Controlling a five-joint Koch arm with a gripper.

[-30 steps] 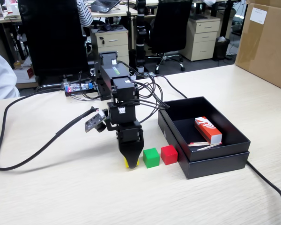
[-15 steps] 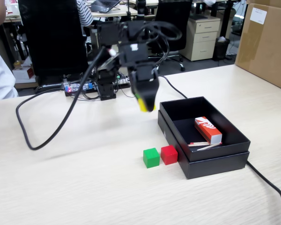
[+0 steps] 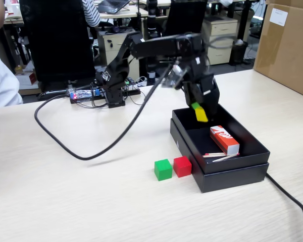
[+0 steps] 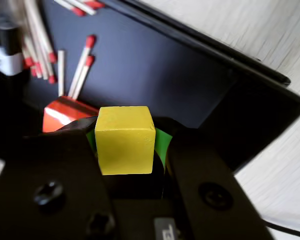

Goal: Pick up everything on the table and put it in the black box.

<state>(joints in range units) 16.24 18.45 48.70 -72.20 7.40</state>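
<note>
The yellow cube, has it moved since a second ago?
Yes. The gripper has carried the yellow cube up from the table beside the green cube and rightward, over the black box.

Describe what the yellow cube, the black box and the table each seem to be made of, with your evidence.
Yellow cube: probably painted wood or plastic; flat matte faces, slightly rounded edges. Black box: likely cardboard; thin straight walls, dull matte black. Table: probably laminate with a printed pale wood grain; smooth, even, seamless surface.

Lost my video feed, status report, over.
End effector shut on yellow cube, above black box. Green cube, red cube on table. Carton, matches inside box.
</note>
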